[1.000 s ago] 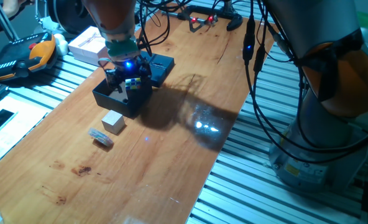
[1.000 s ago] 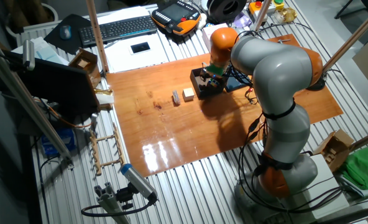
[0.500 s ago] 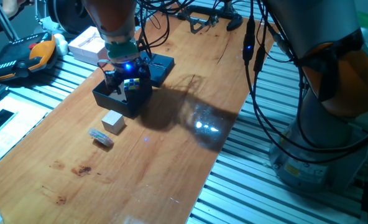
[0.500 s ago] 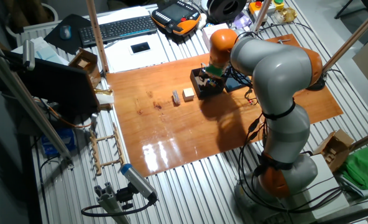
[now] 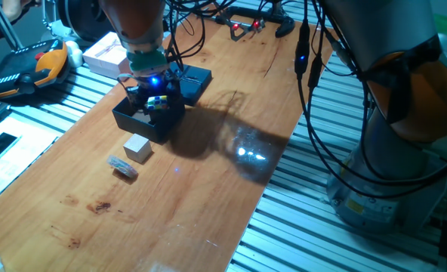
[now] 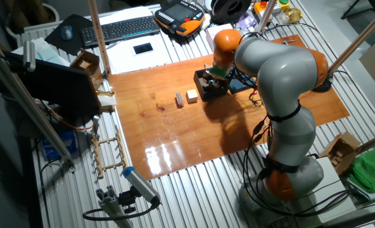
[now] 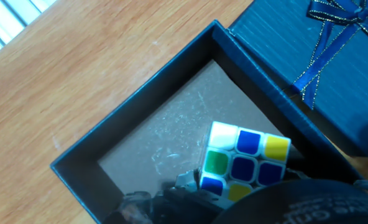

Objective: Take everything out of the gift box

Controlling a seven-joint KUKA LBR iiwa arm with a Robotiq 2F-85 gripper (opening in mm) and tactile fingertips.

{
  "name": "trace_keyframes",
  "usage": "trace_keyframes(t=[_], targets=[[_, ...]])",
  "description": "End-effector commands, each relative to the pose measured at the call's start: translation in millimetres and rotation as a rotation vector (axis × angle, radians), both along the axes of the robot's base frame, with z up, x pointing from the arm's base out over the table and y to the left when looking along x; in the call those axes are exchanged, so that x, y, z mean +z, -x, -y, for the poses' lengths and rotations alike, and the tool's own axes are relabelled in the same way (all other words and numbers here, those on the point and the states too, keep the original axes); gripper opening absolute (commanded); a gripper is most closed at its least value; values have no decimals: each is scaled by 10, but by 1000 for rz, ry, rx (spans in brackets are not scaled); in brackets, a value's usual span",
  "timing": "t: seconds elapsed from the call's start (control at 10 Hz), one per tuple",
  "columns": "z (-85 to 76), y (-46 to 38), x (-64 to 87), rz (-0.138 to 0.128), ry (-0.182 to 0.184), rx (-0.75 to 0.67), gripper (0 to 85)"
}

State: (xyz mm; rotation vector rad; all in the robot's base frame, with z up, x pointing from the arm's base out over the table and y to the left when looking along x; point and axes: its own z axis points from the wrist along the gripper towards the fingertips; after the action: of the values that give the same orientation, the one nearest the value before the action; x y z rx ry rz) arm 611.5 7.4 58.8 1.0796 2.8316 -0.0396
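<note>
Puzzle cube (image 7: pixel 243 163) between closing claw (image 5: pixel 152 97) fingers inside gift box (image 7: pixel 140 134).

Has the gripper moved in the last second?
Yes, slightly. In one fixed view the gripper, closing around the puzzle cube, has sunk a little against the gift box rim.

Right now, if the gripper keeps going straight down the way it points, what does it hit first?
Most likely the puzzle cube, which already sits at the gripper. Below that is the bare floor of the gift box. Whether the fingers already touch the cube is unclear.
</note>
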Motion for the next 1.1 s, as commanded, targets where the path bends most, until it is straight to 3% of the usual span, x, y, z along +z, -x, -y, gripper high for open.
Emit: trace_keyframes(t=[0.0, 0.3, 0.5, 0.7, 1.0], targets=[[-5, -4, 1, 0, 0, -3, 650], [-25, -20, 17, 3, -1, 23, 523], [-44, -37, 77, -3, -1, 49, 350], [-74, -61, 238, -21, -1, 69, 153], [-136, -62, 534, -15, -1, 91, 40]])
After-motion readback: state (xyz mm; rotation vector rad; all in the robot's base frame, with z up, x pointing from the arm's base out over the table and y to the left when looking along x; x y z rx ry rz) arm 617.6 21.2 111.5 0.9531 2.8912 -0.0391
